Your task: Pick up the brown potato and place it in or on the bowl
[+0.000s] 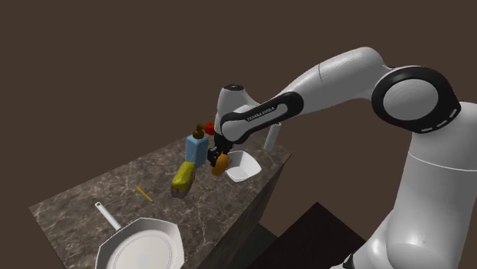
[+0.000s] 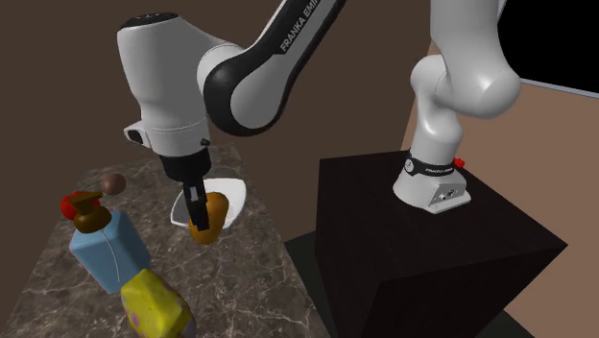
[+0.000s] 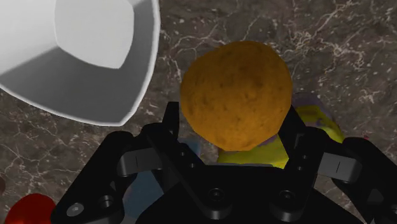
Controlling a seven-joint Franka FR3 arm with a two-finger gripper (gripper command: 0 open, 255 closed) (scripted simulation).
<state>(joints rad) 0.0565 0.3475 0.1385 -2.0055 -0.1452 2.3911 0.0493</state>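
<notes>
Pincer (image 2: 203,209) clamped on brown potato (image 3: 236,95), hanging just beside white bowl (image 3: 143,63), not above it. Released now, lands on marbled surface (image 3: 331,38) and rolls; swung low, clips rim.

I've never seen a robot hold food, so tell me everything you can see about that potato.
The potato is an orange-brown, rounded lump with a rough, speckled skin. The black gripper clasps it from both sides. It hangs beside the white bowl, not over it, apparently clear of the dark marbled counter.
</notes>
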